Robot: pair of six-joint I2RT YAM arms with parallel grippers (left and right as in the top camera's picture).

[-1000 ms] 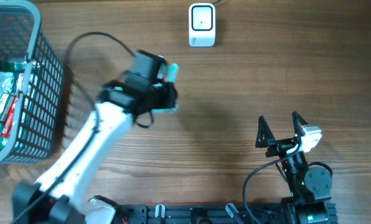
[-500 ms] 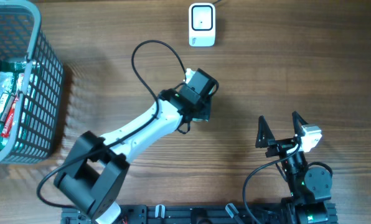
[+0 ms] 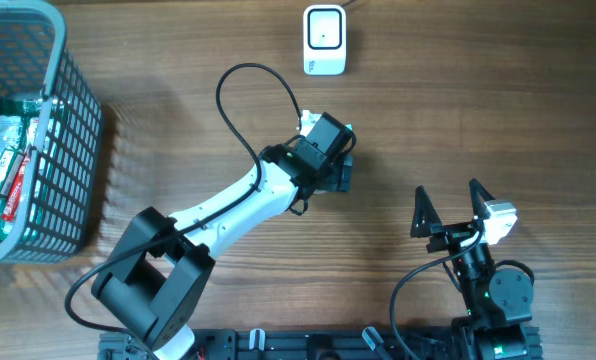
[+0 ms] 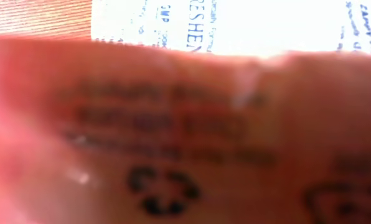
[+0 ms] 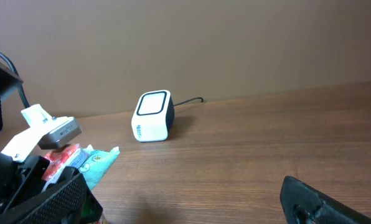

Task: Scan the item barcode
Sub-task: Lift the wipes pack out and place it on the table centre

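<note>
Packet (image 5: 91, 159) in red and teal sits at the left gripper (image 3: 332, 158), mid-frame in your overhead view. It lies below the white scanner (image 3: 324, 40) at top centre and apart from it. Your left wrist camera is filled by the blurred red wrapper and a white printed label, so you cannot tell whether those jaws are clamped or spread. Your right gripper (image 3: 448, 208) stands wide and empty at lower right. The basket (image 3: 73, 170) at upper left holds wrapped goods (image 3: 6, 165).

Packet (image 4: 248, 25) — white panel partly reads "RESHE", darker print below too blurred, recycling sign (image 4: 162, 186) beneath
</note>
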